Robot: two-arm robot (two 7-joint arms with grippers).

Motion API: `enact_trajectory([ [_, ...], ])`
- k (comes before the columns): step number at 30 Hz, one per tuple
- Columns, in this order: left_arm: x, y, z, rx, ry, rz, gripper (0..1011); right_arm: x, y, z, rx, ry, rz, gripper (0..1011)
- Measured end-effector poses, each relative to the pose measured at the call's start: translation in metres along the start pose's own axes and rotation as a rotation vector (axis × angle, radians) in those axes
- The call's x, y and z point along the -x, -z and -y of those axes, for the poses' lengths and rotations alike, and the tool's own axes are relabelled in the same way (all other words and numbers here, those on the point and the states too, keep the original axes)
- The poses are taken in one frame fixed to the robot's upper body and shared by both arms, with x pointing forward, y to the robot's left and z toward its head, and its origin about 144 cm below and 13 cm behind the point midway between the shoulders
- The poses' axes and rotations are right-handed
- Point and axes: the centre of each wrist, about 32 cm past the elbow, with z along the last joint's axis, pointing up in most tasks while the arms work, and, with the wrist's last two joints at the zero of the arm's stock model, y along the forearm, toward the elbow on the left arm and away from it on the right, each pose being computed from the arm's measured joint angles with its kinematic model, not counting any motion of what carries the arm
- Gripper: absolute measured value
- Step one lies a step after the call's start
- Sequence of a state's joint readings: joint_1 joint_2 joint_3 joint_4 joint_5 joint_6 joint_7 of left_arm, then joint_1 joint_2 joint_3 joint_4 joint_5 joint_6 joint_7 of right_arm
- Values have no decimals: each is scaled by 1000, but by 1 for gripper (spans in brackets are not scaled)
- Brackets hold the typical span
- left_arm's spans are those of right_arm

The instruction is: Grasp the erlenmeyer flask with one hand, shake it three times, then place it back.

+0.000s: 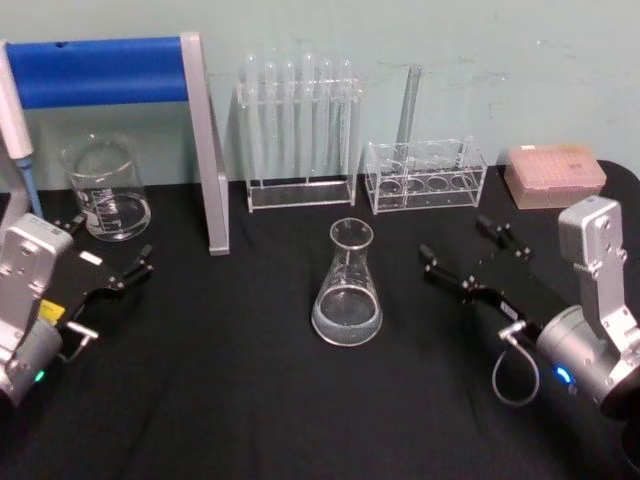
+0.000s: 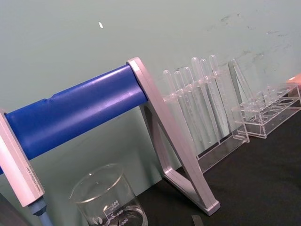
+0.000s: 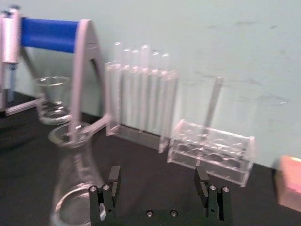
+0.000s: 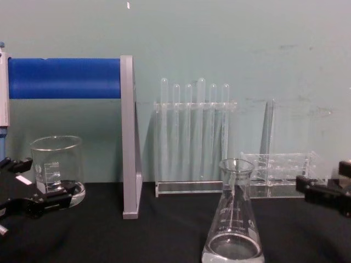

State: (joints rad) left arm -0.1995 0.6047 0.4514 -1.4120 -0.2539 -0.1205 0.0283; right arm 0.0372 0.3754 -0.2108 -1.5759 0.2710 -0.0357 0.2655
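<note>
- I see the erlenmeyer flask [image 1: 347,287] standing upright on the black table [image 1: 240,380], right in the middle of the head view
- The flask looks like it has a little clear liquid at the bottom
- My right gripper [image 1: 472,250] is at 3 o'clock from the flask, near it but not touching it
- Its jaws are wide apart and hold nothing; in the right wrist view the flask [image 3: 75,179] sits off to one side of the fingers [image 3: 114,180], not between them
- My left gripper [image 1: 110,258] sits far over at 9 o'clock from the flask, well apart from it, jaws apart and holding nothing
- A glass beaker [image 1: 105,188] stands just behind the left gripper, at about 10 o'clock from the flask
- At 12 o'clock from the flask stands a clear rack of test tubes [image 1: 298,130]
- A blue and silver stand [image 1: 150,90] is at 11 o'clock
- A low clear rack [image 1: 425,178] is at 1 o'clock, and a pink box [image 1: 553,172] is at 2 o'clock
</note>
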Motion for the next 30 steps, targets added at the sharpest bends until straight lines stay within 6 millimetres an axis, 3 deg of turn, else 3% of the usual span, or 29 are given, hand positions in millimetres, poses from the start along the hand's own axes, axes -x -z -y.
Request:
enact_trajectory([
  [16, 0, 0, 0, 0, 0, 0, 1001, -10, 8, -40, -7, 101, 10, 1000],
  [30, 0, 0, 0, 0, 0, 0, 1001, -12, 15, -49, 13, 108, 38, 1000],
])
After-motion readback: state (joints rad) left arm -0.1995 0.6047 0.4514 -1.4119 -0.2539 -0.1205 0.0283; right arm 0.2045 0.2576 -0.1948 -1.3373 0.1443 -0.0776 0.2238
